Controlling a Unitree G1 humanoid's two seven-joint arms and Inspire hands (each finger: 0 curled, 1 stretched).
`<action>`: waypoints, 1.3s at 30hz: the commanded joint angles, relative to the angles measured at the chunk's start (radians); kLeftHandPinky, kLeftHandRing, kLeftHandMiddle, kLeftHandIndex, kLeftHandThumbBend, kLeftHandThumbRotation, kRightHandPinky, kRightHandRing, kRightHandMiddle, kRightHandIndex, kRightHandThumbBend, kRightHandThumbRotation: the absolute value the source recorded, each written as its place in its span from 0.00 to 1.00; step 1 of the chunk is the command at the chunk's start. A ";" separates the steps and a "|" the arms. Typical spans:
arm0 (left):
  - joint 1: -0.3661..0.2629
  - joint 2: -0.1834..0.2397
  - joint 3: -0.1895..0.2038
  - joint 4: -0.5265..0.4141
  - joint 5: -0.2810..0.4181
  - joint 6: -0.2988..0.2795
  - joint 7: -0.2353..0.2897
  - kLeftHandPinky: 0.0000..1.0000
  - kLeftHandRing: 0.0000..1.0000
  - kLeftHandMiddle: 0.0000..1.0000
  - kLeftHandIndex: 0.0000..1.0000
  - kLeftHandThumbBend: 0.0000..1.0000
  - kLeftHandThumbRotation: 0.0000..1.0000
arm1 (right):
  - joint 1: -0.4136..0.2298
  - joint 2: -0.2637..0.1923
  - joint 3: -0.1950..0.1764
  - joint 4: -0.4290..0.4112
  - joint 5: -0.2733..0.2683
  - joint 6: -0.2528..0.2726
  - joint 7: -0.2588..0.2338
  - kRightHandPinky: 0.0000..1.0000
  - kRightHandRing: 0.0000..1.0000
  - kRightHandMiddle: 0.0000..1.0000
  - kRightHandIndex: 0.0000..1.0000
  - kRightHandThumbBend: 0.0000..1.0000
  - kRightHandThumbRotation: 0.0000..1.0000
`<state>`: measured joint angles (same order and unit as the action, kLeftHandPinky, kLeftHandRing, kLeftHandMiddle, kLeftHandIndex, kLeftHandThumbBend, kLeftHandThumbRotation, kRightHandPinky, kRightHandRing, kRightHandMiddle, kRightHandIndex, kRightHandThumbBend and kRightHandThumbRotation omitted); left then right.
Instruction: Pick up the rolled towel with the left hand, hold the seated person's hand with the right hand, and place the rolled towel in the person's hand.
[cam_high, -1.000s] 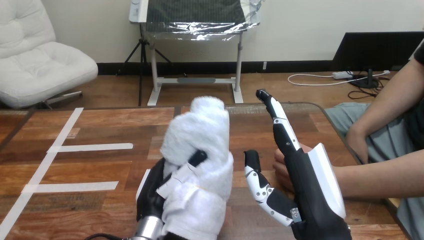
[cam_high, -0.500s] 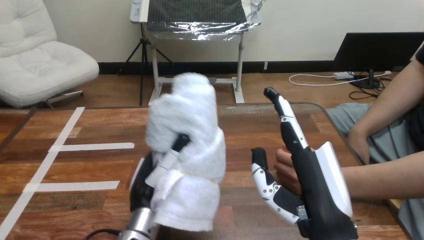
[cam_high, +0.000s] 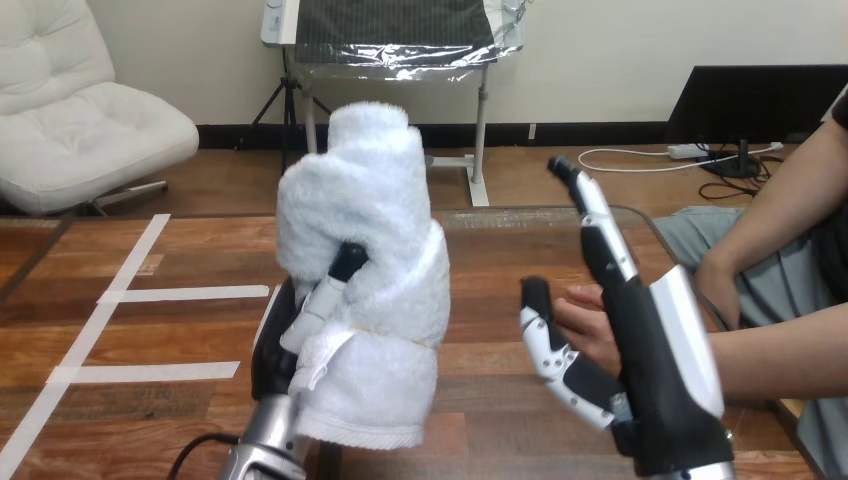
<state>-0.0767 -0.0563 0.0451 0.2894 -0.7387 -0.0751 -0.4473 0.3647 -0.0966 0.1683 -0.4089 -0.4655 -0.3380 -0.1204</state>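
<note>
1. Rolled towel (cam_high: 365, 230) now sits higher and further toward the view's left than a second ago. The right hand (cam_high: 650, 385) has shifted a little toward the view's right.
2. Left hand (cam_high: 272, 350) is clamped round the towel's lower half, with one finger (cam_high: 330, 290) pressed into the cloth.
3. Towel is white and fluffy, stands upright, and is lifted clear of the wooden table (cam_high: 150, 250). Its loose bottom edge hangs beside the left forearm.
4. Right hand stands on edge above the table's right part, fingers (cam_high: 595, 225) straight and pointing up, thumb (cam_high: 545, 335) spread toward the towel. It is open and holds nothing.
5. Person's hand (cam_high: 590, 318) is seen in the gap between the right thumb and fingers. Can't tell if it actually touches the right hand. Nothing is curled round it.
6. Person's forearm (cam_high: 780, 350) comes in from the view's right edge.
7. Towel and person's hand are apart, with the right thumb between them in the view.
8. White tape strips (cam_high: 185, 294) lie on the table's left part.
</note>
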 joint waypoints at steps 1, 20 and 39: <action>-0.035 -0.065 0.005 -0.061 -0.011 0.005 -0.034 0.25 0.31 0.39 0.47 0.75 0.02 | -0.056 -0.020 -0.029 -0.032 0.007 -0.003 0.013 1.00 1.00 1.00 0.98 0.06 0.00; -0.016 -0.064 -0.005 -0.095 0.018 -0.012 -0.074 0.24 0.30 0.37 0.47 0.76 0.05 | -0.090 -0.087 -0.143 -0.085 -0.018 0.118 0.081 0.97 0.98 1.00 0.94 0.32 0.00; 0.040 -0.066 -0.038 -0.200 0.067 -0.018 -0.054 0.23 0.29 0.35 0.46 0.77 0.08 | -0.179 -0.298 -0.270 -0.119 -0.148 0.336 0.297 0.84 0.90 0.91 0.86 0.63 0.00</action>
<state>-0.0100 -0.0586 0.0240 0.1813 -0.6828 -0.0694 -0.5000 0.2773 -0.3300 -0.0659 -0.4800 -0.5981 -0.0529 0.1134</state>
